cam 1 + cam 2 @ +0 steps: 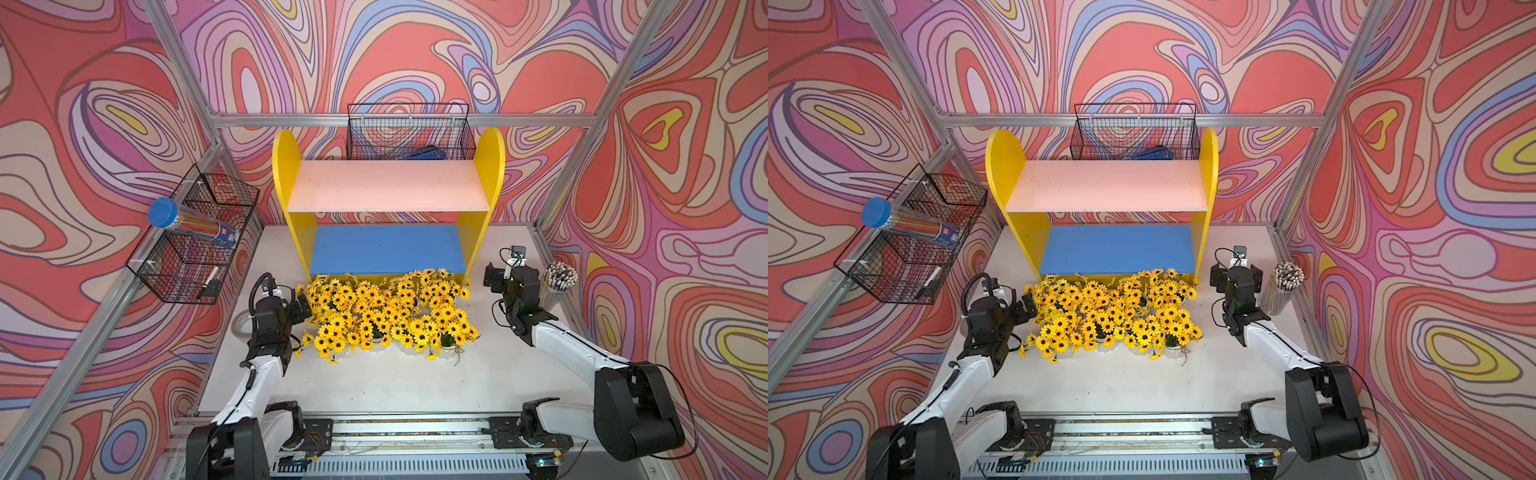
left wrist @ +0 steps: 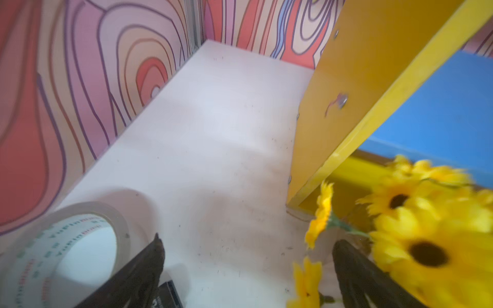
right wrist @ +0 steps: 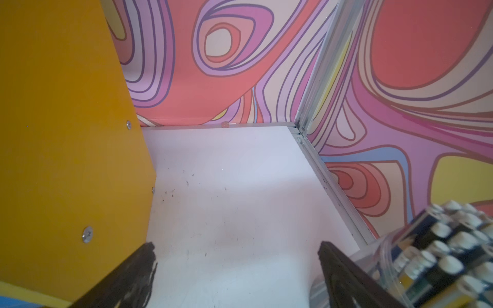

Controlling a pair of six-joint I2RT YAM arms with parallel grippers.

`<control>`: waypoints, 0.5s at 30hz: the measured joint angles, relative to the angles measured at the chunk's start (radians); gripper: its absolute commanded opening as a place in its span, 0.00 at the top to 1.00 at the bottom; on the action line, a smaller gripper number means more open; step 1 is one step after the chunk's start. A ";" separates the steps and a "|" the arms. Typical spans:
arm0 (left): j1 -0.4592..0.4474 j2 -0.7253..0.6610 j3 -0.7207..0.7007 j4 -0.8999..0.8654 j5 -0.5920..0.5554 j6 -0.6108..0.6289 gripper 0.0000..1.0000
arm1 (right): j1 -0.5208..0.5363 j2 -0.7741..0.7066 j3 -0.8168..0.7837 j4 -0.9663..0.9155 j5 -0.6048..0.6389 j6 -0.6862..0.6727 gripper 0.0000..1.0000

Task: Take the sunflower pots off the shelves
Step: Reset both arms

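The small white pots of yellow artificial sunflowers (image 1: 386, 316) stand bunched on the white surface (image 1: 374, 386) just before the yellow-sided shelf unit with pink and blue boards (image 1: 388, 187). The left gripper (image 2: 248, 238) gapes empty beside the blooms. The right gripper (image 3: 236, 243) gapes empty between shelf panel and clear pencil cup (image 1: 555, 291).

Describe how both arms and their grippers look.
The left arm and the right arm have smooth white link shells between boxy black joint housings, on black bases. Thin black wires run along them, and a thicker black cable loops over the left wrist. The left gripper and the right gripper have flat, dark, tapering fingers with scuffed surfaces.
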 measured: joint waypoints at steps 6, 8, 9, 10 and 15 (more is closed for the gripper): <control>0.000 0.135 -0.099 0.282 0.005 -0.003 0.00 | -0.012 0.072 -0.045 0.107 -0.032 -0.022 0.02; 0.000 0.171 -0.111 0.364 0.011 -0.001 0.00 | -0.015 0.109 -0.064 0.151 -0.040 -0.026 0.02; 0.000 0.195 -0.111 0.401 0.015 0.003 0.00 | -0.017 0.132 -0.074 0.176 -0.042 -0.030 0.02; 0.000 0.220 -0.112 0.442 0.021 0.005 0.00 | -0.018 0.153 -0.082 0.195 -0.042 -0.033 0.02; -0.001 0.328 -0.182 0.655 0.041 0.013 0.00 | -0.036 0.243 -0.094 0.277 -0.061 -0.026 0.02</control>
